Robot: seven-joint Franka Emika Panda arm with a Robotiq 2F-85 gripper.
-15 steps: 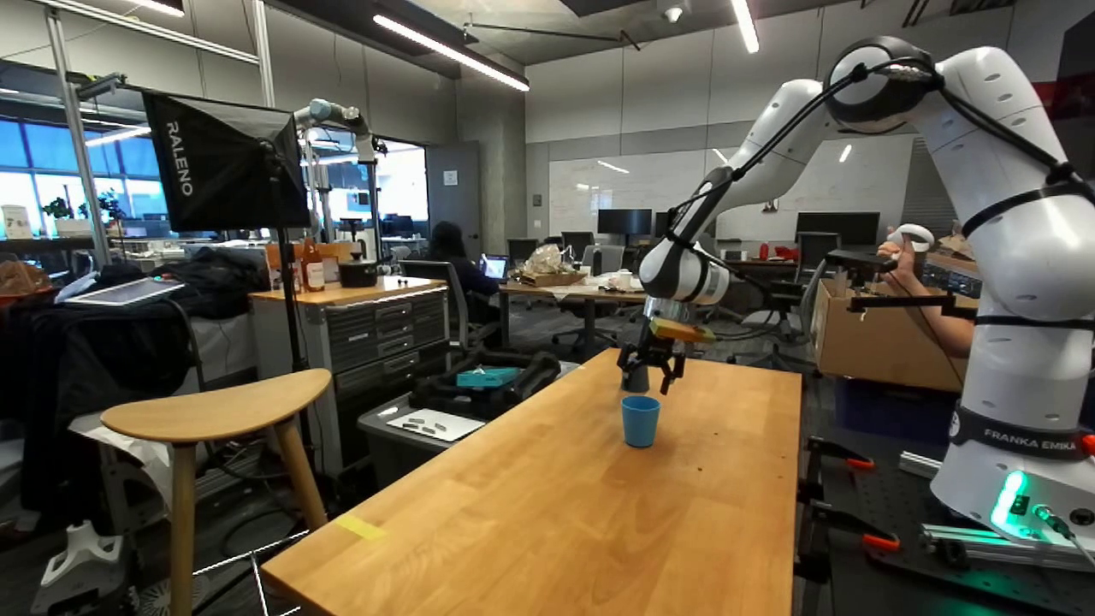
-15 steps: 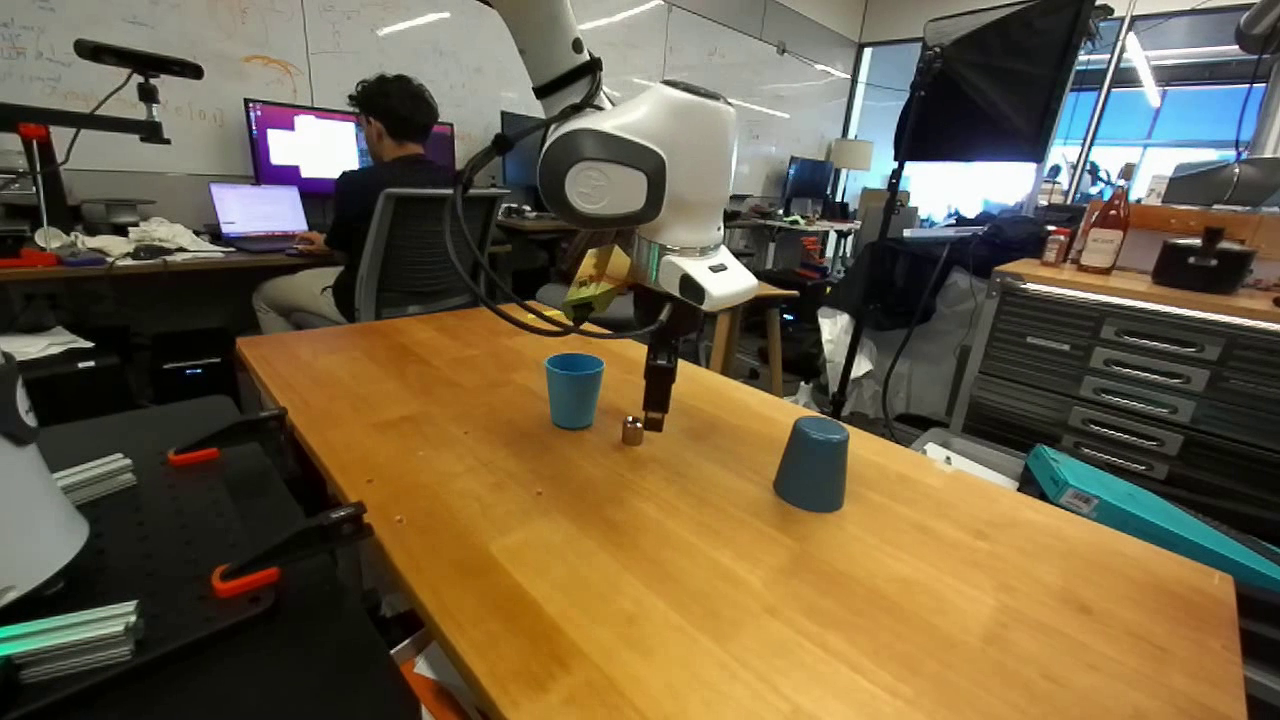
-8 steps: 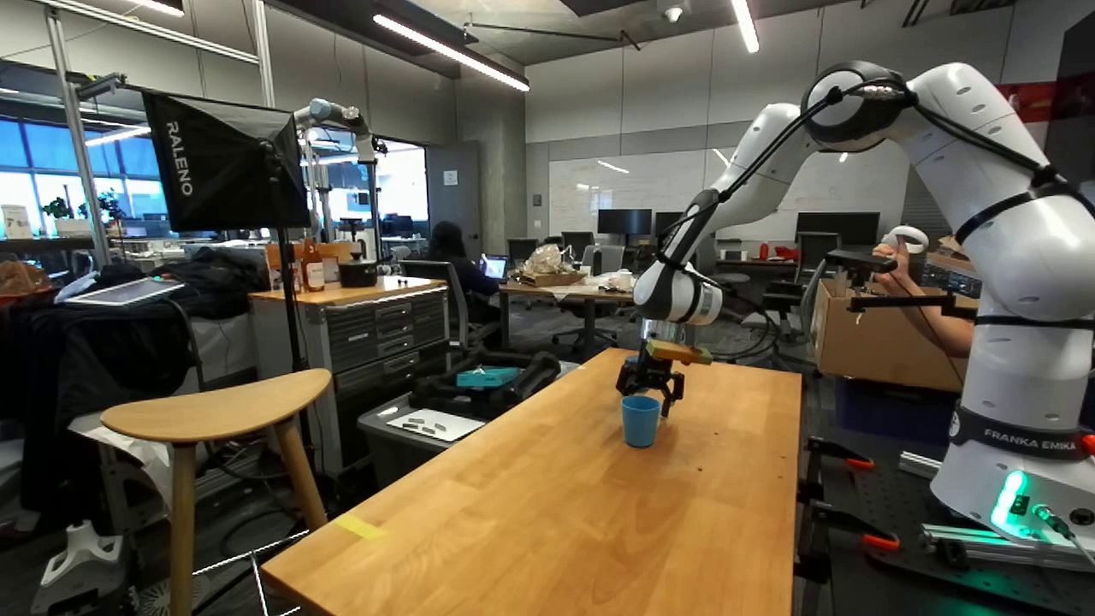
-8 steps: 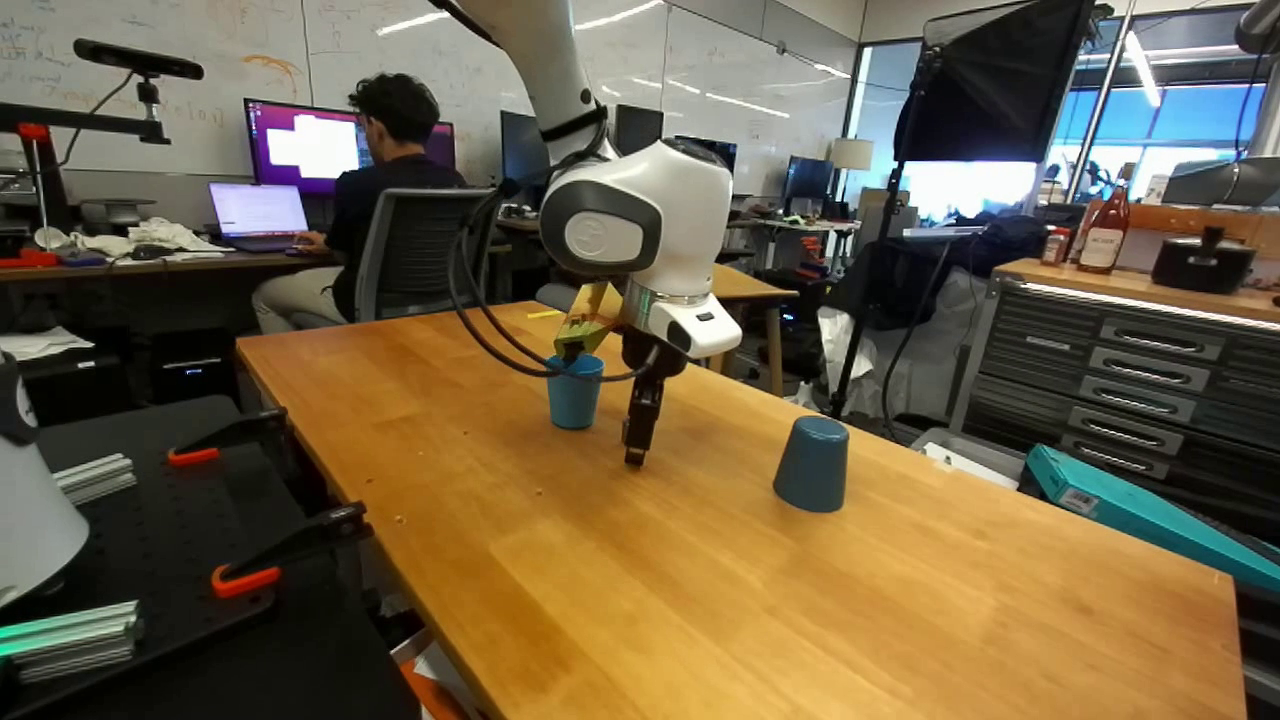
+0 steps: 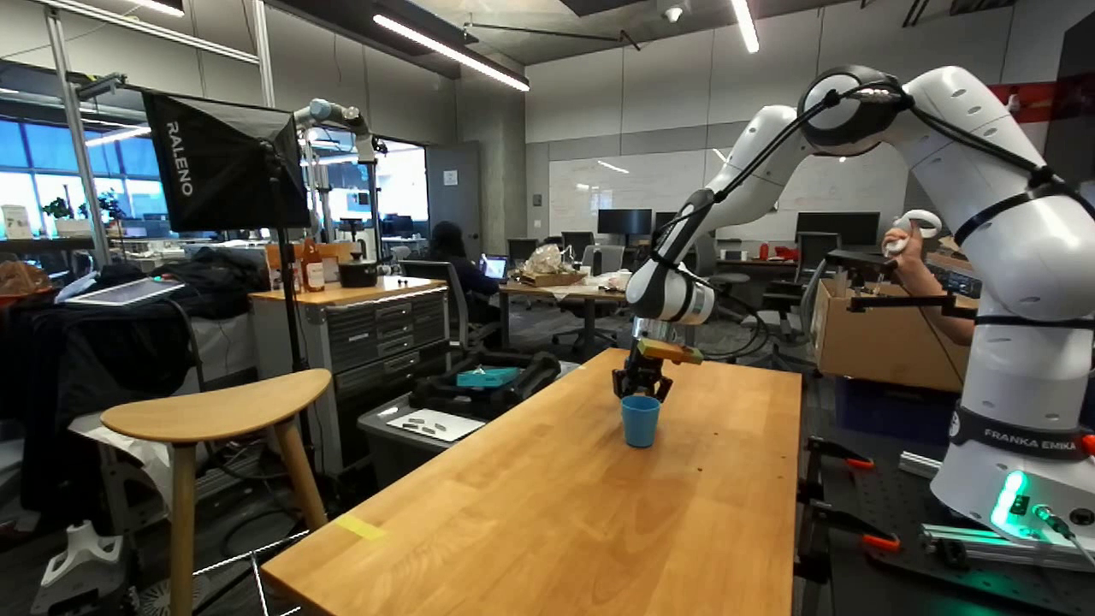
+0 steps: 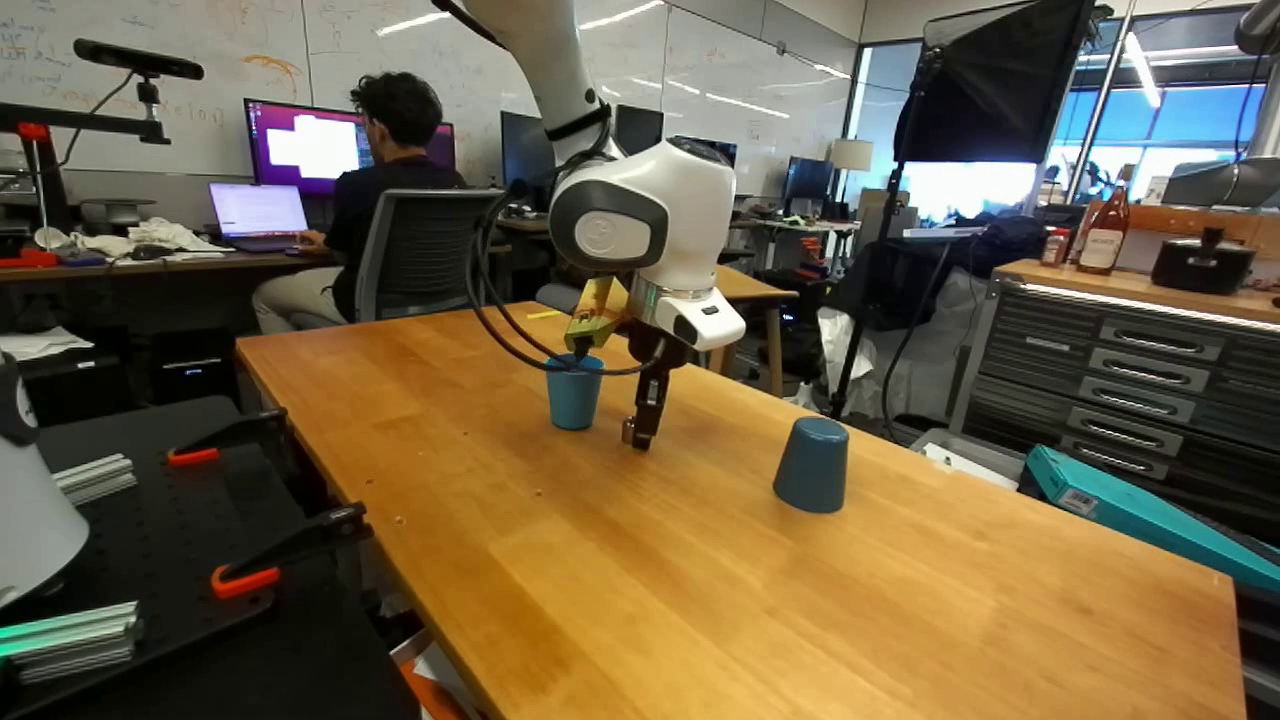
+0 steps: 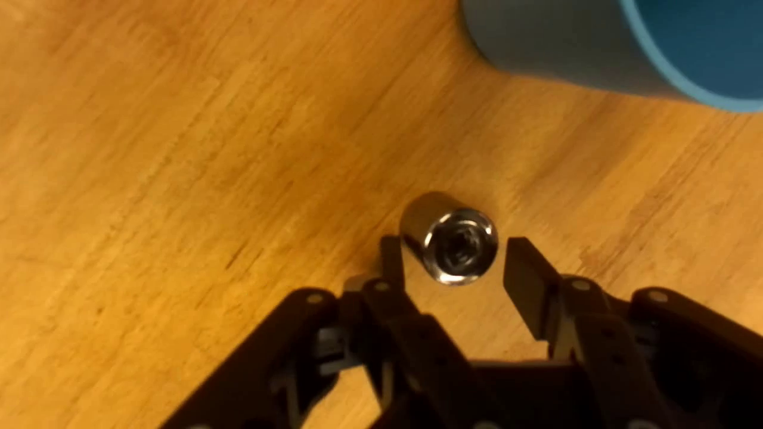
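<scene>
Two fingers [image 7: 530, 286] of the gripper [image 7: 453, 262] are standing apart and straddling a small metal cylinder [image 7: 459, 247]; in the wrist view a narrow gap is showing between it and the finger on the right of that view, while contact at the opposite finger I cannot tell. The cylinder is standing on the wooden table [image 6: 600, 600], its dark recess facing up, near an upright light blue cup [image 6: 573, 402]. Well apart, a darker blue cup [image 6: 812, 468] is resting upside down.

Step in hand, judged from the above: a grasp of the cylinder is being set up, with no firm pinch showing. The next move is probably calling for closing that gap evenly before any lift. Watch point: uneven contact could be tipping the cylinder, and the light blue cup is leaving limited room for sideways drift.
</scene>
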